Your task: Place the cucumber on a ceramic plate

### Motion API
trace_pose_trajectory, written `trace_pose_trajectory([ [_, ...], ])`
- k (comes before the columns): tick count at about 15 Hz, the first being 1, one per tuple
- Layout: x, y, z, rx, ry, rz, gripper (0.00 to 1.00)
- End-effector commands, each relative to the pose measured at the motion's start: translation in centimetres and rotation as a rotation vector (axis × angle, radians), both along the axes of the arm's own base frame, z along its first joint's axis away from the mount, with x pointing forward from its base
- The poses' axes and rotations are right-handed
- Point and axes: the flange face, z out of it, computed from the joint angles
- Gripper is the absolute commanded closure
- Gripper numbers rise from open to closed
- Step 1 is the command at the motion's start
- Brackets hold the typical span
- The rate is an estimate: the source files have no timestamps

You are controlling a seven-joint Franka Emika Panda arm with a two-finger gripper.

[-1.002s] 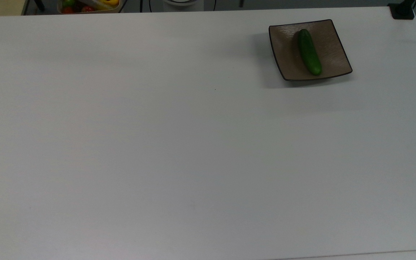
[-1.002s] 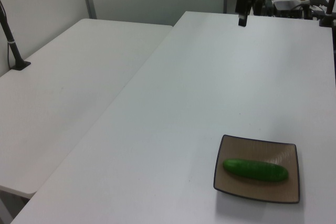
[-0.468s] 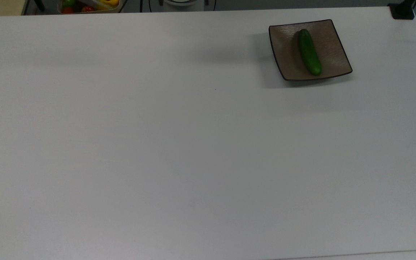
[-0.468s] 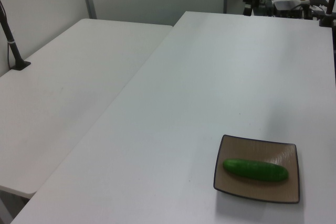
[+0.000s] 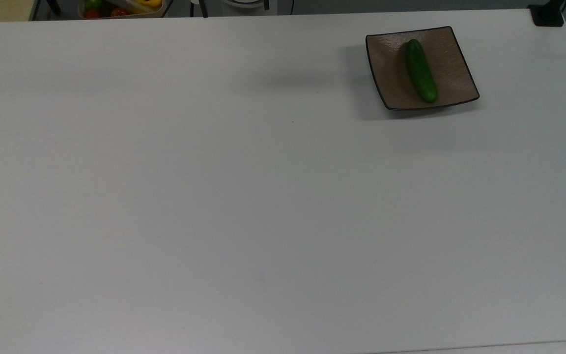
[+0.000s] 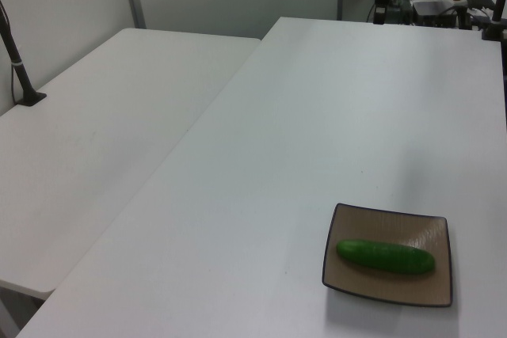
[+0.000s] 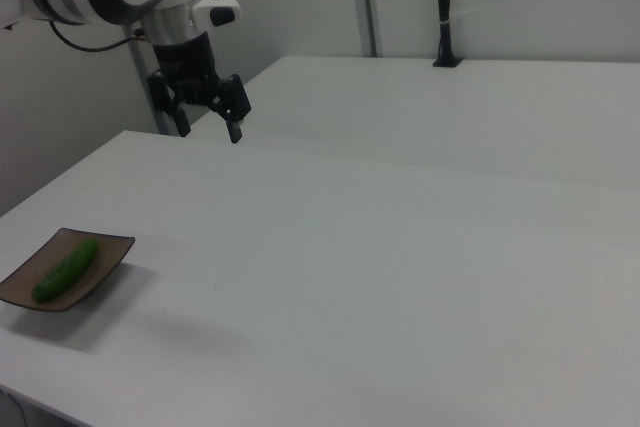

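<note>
The white table (image 5: 243, 196) carries the ceramic plate (image 5: 393, 83) near the top view's upper right corner. The cucumber (image 5: 421, 71) lies on the plate. The gripper (image 7: 210, 119) hangs well apart above the table, fingers spread, empty.

The white table (image 5: 243, 196) is left bare across nearly its whole top, so wide passage is offered. Only one corner, at the top view's upper right, is taken up by the ceramic plate (image 5: 391, 73) with the cucumber (image 5: 421, 71) lying on it. The gripper (image 7: 208, 119) is held spread-fingered above the far edge, well apart from the plate.
</note>
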Motion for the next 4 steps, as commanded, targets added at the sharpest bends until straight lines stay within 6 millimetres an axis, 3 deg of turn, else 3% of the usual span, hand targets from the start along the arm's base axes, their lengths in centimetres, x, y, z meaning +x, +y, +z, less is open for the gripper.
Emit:
trace_pose_trajectory([
  [1,0.20,0.04,-0.18,0.021,-0.037,0.019,0.00],
  [4,0.16,0.15,-0.21,0.015,-0.034,0.015,0.00],
])
